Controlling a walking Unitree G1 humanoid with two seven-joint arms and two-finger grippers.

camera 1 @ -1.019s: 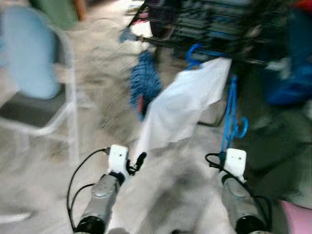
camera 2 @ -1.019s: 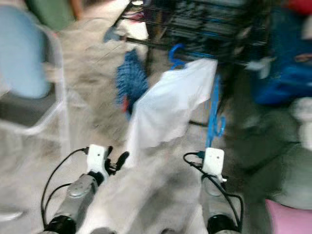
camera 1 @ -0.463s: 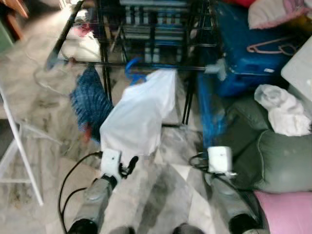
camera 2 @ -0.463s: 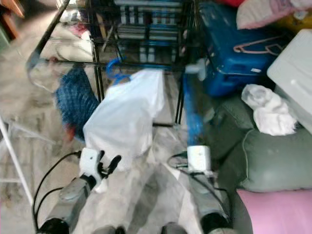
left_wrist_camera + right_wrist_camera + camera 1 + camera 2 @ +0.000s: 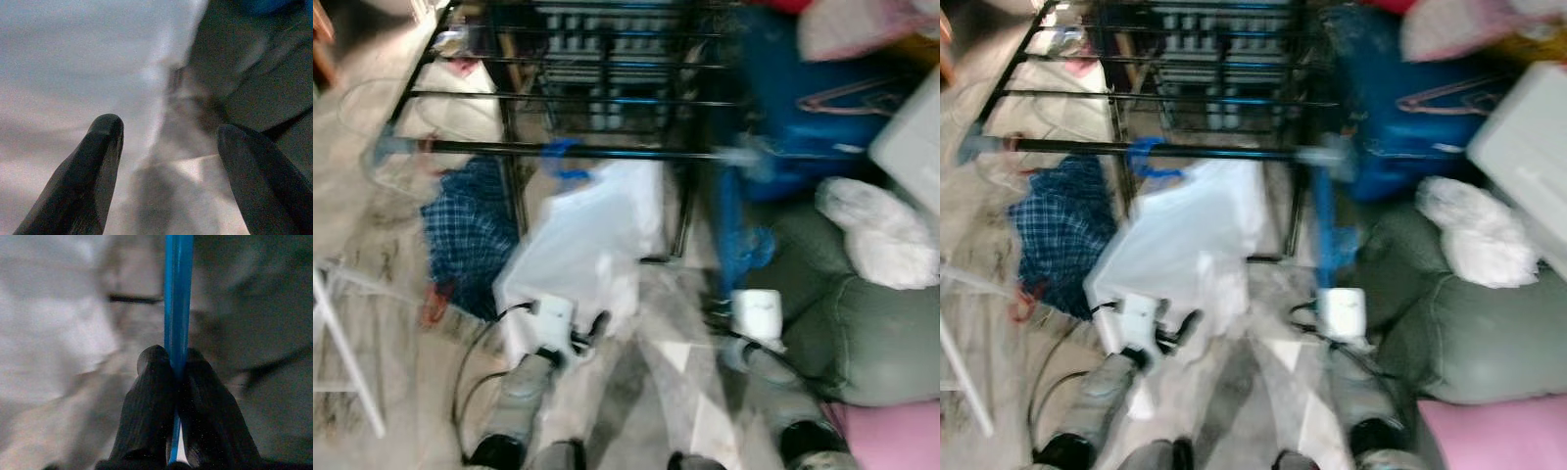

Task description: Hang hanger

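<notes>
black metal drying rack (image 5: 597,149) at back | white cloth (image 5: 582,245) draped from its rail | blue plaid garment (image 5: 465,235) beside it | grey-green cushions (image 5: 1459,323) | crumpled white fabric (image 5: 1474,233) on top | blue suitcase (image 5: 1410,117) behind

marble floor (image 5: 372,323), green cushions (image 5: 862,333), rack (image 5: 607,152)

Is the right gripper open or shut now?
Shut. In the right wrist view the right gripper has both black fingers pressed against the blue hanger between them.
</notes>
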